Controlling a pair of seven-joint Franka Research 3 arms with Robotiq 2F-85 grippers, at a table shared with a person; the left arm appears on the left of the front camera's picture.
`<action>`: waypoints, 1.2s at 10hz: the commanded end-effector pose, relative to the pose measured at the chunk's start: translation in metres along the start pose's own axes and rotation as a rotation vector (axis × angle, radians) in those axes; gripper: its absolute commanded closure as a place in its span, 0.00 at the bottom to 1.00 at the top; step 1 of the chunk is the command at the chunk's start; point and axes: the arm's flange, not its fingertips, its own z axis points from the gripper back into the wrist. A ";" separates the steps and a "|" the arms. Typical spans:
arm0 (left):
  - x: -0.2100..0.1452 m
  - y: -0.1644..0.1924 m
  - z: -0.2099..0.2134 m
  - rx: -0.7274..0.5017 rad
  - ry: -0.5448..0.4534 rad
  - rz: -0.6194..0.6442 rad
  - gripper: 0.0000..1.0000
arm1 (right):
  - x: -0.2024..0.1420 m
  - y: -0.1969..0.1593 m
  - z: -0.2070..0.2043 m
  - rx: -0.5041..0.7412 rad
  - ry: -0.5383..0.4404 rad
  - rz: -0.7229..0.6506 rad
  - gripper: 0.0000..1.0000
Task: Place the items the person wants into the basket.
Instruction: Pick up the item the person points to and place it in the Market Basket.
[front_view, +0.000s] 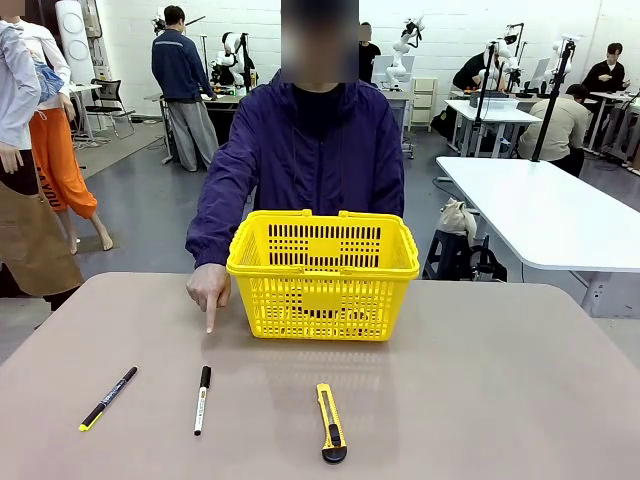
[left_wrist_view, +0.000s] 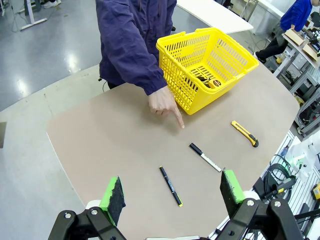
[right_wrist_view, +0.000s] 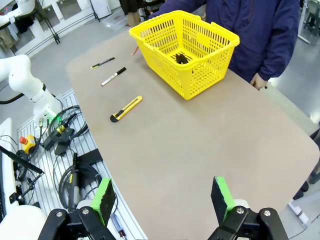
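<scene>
The yellow basket (front_view: 320, 275) stands mid-table in front of the person (front_view: 300, 150). Inside it lie the black stapler (right_wrist_view: 180, 58) and the tape measure (left_wrist_view: 216, 82). The person's hand (front_view: 209, 290) points a finger down at the white marker with black cap (front_view: 202, 398), which lies on the table left of centre. The marker (left_wrist_view: 205, 156) is also in the left wrist view, just past the fingertip. My left gripper (left_wrist_view: 171, 189) hangs open high above the table's near side, holding nothing. My right gripper (right_wrist_view: 163, 198) is open and empty too, well above the table.
A black pen with yellow tip (front_view: 108, 398) lies left of the marker. A yellow utility knife (front_view: 331, 422) lies near the front edge, below the basket. The person's other hand (right_wrist_view: 259, 81) rests at the far table edge. White tables and other people stand behind.
</scene>
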 end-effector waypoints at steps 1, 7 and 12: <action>0.005 -0.013 -0.010 0.039 0.066 -0.009 0.00 | 0.000 -0.002 -0.002 0.011 -0.015 0.006 0.00; -0.001 -0.086 -0.147 0.207 0.488 -0.071 0.00 | 0.000 -0.002 -0.002 0.011 -0.015 0.006 0.00; -0.036 -0.134 -0.221 0.533 0.419 0.060 0.00 | 0.000 -0.002 -0.002 0.011 -0.015 0.006 0.00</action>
